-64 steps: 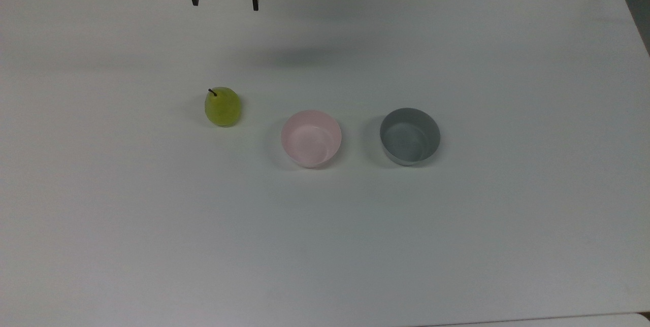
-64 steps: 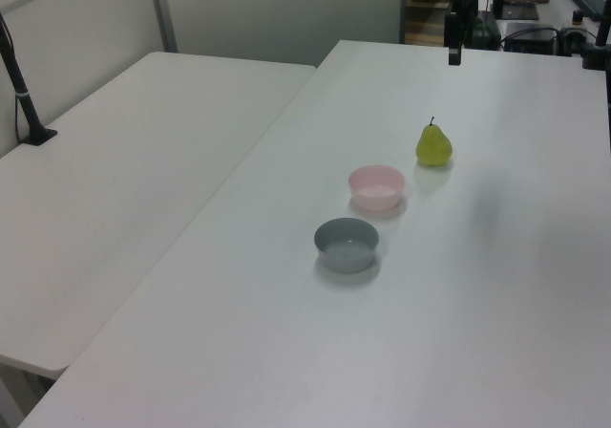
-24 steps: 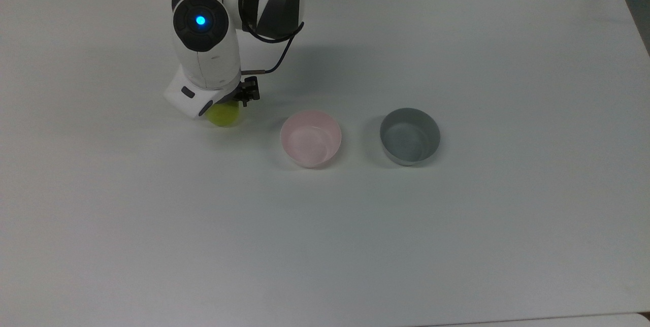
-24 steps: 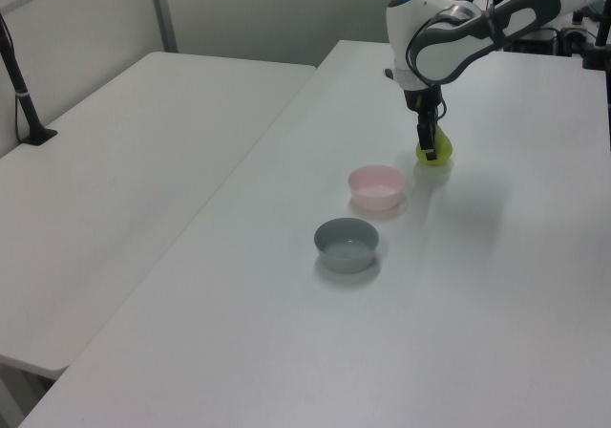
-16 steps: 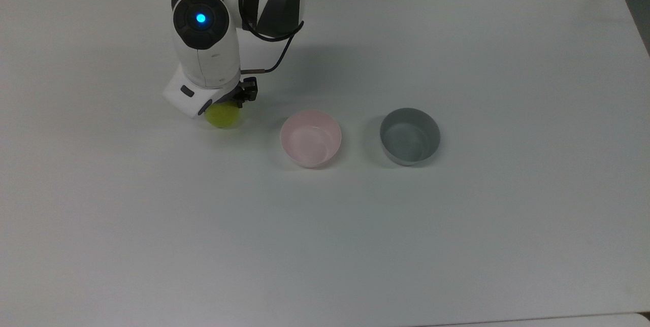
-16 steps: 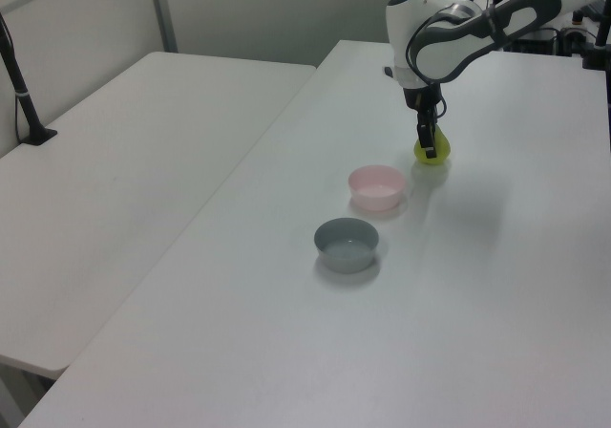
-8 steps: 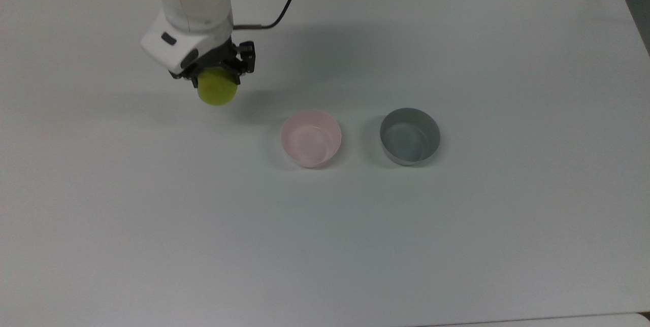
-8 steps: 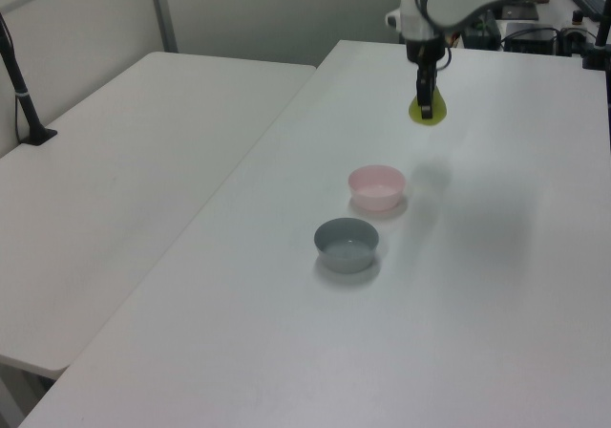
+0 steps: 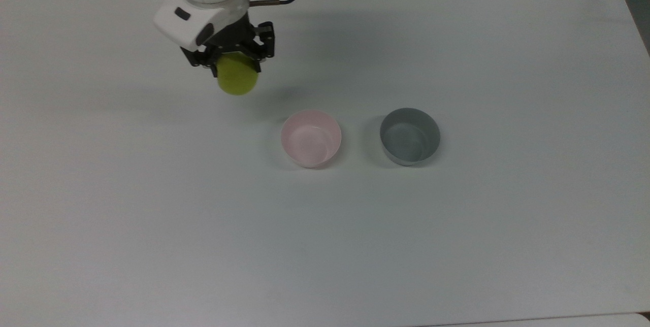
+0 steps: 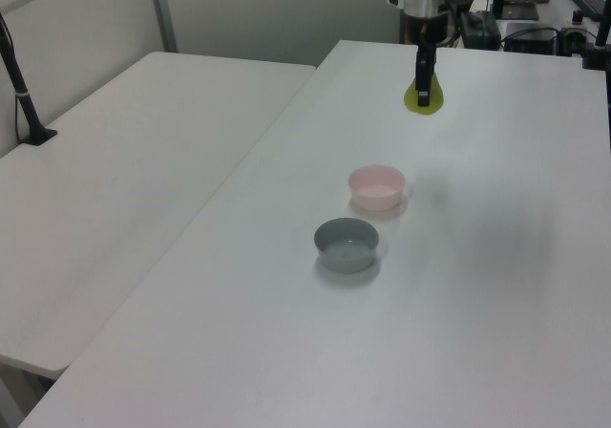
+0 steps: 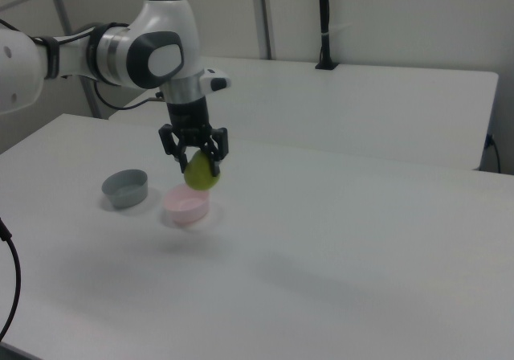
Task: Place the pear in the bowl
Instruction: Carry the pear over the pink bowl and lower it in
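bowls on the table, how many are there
2. The pink bowl sits near the middle of the table; the grey bowl stands apart from it, toward the top view's right. Both are empty. The pear hangs in the hand, above the table.

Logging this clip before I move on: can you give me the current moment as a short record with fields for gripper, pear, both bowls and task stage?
gripper: shut on the pear, raised above the table
pear: held in the air, off the table
pink bowl: empty, upright
grey bowl: empty, on the top view's right of the pink bowl
task stage: pear lifted, not yet over the pink bowl
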Motion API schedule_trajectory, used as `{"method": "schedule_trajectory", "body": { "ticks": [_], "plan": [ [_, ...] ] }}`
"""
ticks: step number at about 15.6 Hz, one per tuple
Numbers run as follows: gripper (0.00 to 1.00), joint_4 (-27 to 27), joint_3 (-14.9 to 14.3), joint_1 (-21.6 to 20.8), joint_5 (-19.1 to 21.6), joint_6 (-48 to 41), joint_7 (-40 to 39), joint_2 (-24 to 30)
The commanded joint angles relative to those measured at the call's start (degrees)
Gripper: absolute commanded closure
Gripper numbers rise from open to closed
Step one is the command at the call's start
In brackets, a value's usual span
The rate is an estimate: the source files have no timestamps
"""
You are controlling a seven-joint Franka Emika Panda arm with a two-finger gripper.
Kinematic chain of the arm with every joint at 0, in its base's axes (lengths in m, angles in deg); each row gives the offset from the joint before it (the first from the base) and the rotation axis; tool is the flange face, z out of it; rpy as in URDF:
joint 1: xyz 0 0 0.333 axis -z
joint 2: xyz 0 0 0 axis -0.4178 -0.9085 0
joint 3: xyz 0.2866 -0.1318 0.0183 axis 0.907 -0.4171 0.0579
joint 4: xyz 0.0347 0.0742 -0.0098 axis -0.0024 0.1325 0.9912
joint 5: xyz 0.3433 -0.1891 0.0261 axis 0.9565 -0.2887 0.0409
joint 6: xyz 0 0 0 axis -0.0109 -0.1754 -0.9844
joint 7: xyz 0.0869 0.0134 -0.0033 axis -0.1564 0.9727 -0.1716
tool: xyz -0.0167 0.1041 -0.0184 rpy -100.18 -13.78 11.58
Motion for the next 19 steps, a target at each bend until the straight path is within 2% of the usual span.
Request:
{"method": "schedule_trajectory", "body": {
  "ticks": [1, 4, 10, 13, 16, 17, 19],
  "plan": [
    [0.71, -3.06, -1.05, -5.68, 2.0, -0.56, 6.06, -2.65],
    [0.71, -3.95, -1.06, -7.54, 2.62, -0.03, 9.5, -5.29],
    [0.71, -4.48, -0.62, -8.07, 2.36, 4.8, 11.35, -9.77],
    [0.67, -4.48, -0.44, -8.42, 2.09, 6.73, 13.19, -12.23],
    [0.57, -4.22, -0.44, -9.56, 1.92, 9.1, 14.08, -14.08],
    [0.51, -4.21, -0.44, -9.65, 1.83, 9.72, 14.43, -14.44],
    [0.32, -4.21, -0.44, -9.83, 1.74, 10.08, 14.6, -14.88]
  ]
}}
